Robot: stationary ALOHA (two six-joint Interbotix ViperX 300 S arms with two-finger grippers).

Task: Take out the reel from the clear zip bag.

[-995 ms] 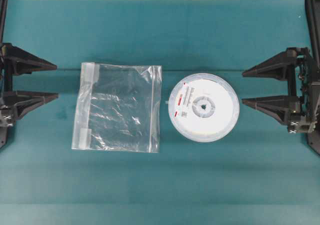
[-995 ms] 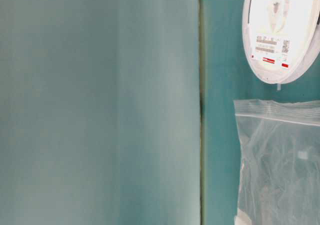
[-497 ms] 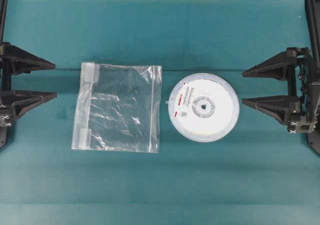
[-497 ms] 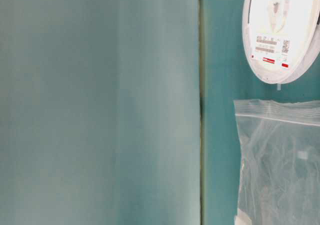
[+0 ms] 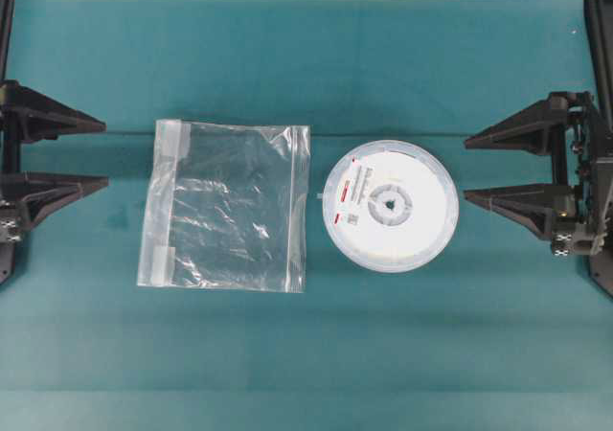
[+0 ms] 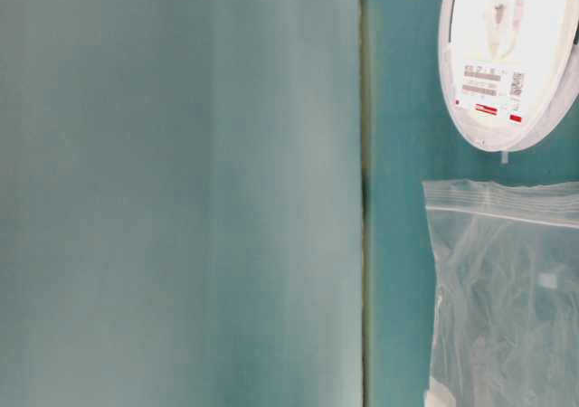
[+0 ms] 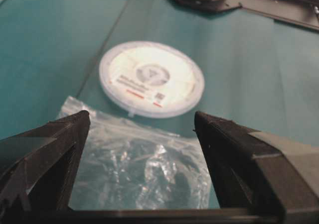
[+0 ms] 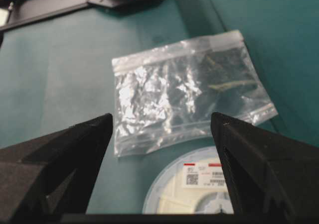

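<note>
Overhead view: reel [image 5: 391, 206] lies flat on the teal desk [image 5: 316, 354] near its middle, outside the clear zip bag [image 5: 227, 206], which sits just beside it toward the left edge. Left gripper [image 5: 103, 153] at left edge, right gripper [image 5: 466, 170] at right edge; both w/ fingers wide apart, holding nothing

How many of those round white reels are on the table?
1. The reel lies flat on the green table, just right of the clear zip bag, outside it. The bag looks empty, so none seems hidden.
</note>
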